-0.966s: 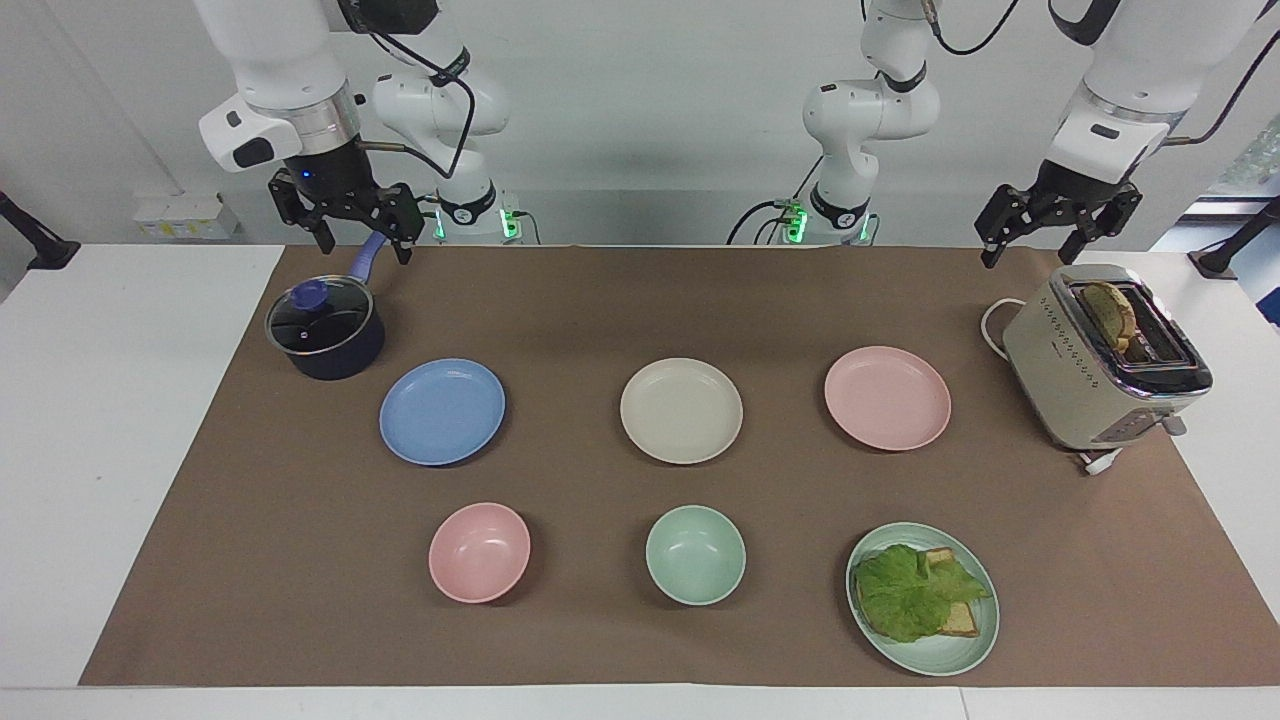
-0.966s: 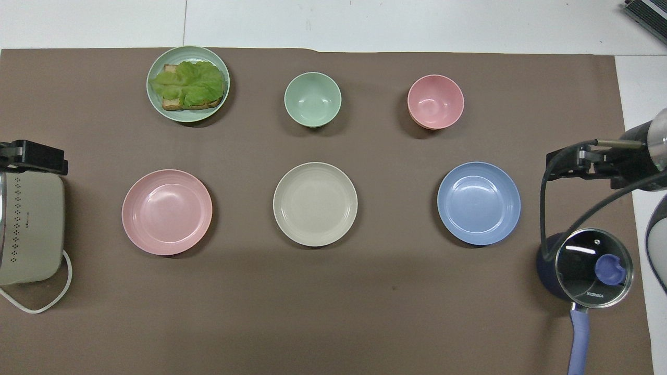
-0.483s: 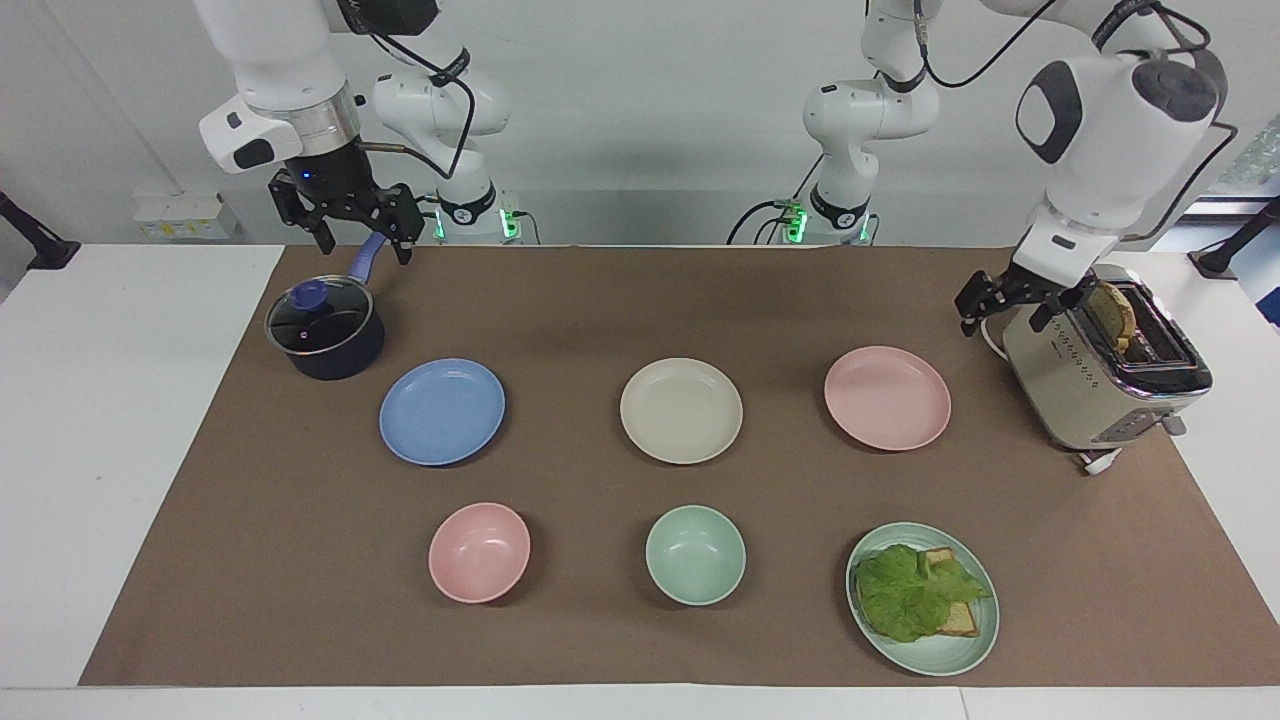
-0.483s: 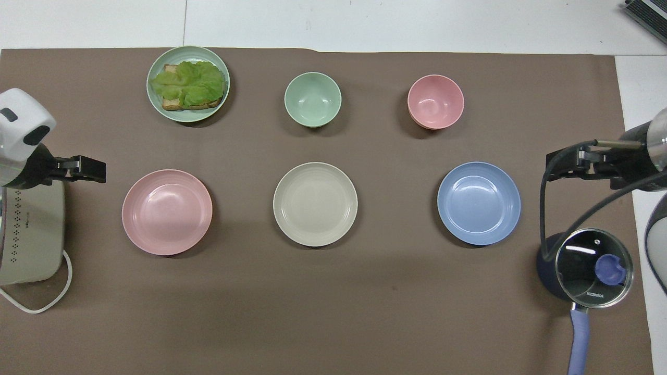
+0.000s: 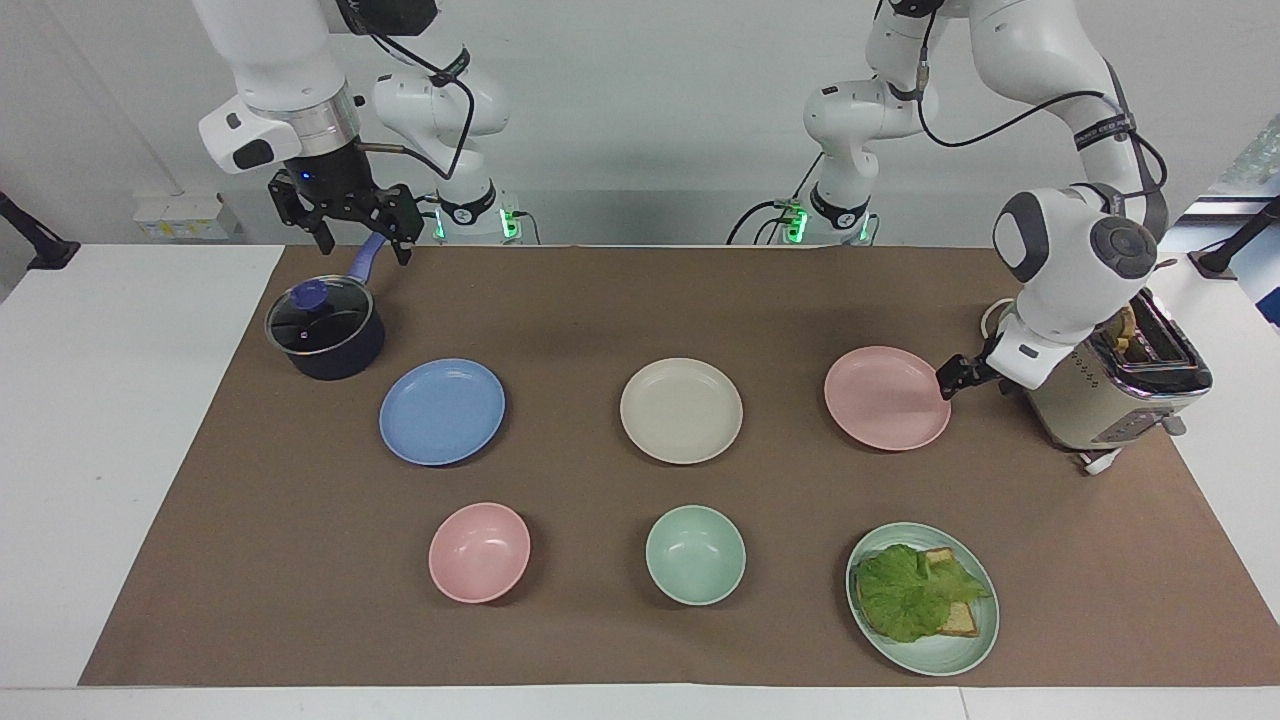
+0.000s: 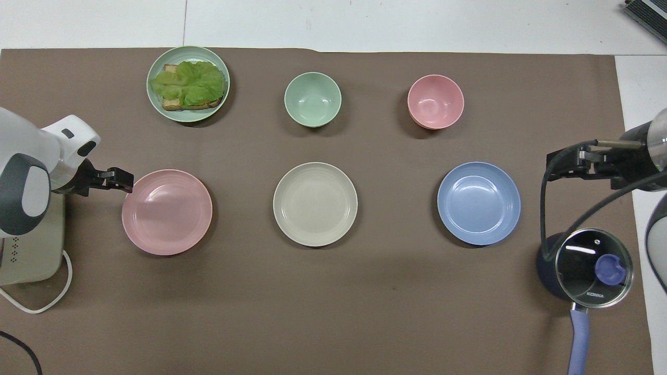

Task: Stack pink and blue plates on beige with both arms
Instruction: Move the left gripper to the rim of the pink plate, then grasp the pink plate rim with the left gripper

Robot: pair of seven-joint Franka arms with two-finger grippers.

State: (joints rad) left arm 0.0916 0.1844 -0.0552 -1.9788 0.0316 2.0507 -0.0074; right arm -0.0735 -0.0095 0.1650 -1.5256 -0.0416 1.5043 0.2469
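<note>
The left gripper [image 5: 948,380] is low at the rim of the pink plate [image 5: 887,397], on the edge toward the left arm's end of the surface, just beside the toaster [image 5: 1105,385]. Its jaws stand wide and hold nothing; whether they touch the rim cannot be told. The beige plate [image 5: 681,410] lies at mid-surface, between the pink plate and the blue plate [image 5: 442,411], all three in one row and apart. The right gripper [image 5: 345,215] waits open and empty high up, off to the side of the pot [image 5: 325,329], with the blue plate the nearest plate to it.
</note>
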